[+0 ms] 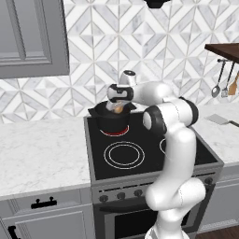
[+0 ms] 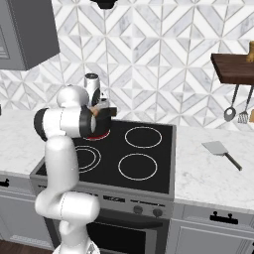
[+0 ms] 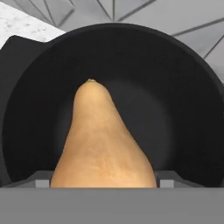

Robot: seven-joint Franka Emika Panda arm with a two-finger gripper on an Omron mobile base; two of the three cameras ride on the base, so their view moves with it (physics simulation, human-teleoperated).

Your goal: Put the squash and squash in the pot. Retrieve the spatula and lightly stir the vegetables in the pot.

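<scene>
- Hand view looked straight down into the one black pot (image 3: pixel 188 109), its round rim filling most of the frame.
- One tan squash (image 3: pixel 100 140) was counted there, narrow end toward twelve o'clock and broad end at six o'clock, sitting between the two finger tips.
- The gripper (image 3: pixel 103 183) had its fingers (image 3: pixel 42 183) spread wide, one on each side of the squash's broad end and pressed against it, so the squash was held over the pot's mouth.
- A second squash could not be made out; the pot floor around the held one looked bare and dark.
- In the left base view the gripper (image 1: pixel 117 106) hung over the pot (image 1: pixel 111 120), with a bit of tan squash (image 1: pixel 118 108) between the fingers.
- The pot stood on the far left burner of the stove (image 1: pixel 140 161), whose ring glowed red beneath it.
- Four burner rings could be counted in the right base view, the pot (image 2: pixel 105 119) at ten o'clock on the stove (image 2: pixel 149 178).
- One spatula (image 2: pixel 221 152) lay flat on the counter (image 2: pixel 208 173) at three o'clock from the stove, well apart from the pot.
- Three utensils (image 2: pixel 235 110) hung under a wooden shelf (image 2: pixel 232 68) above that counter.
</scene>
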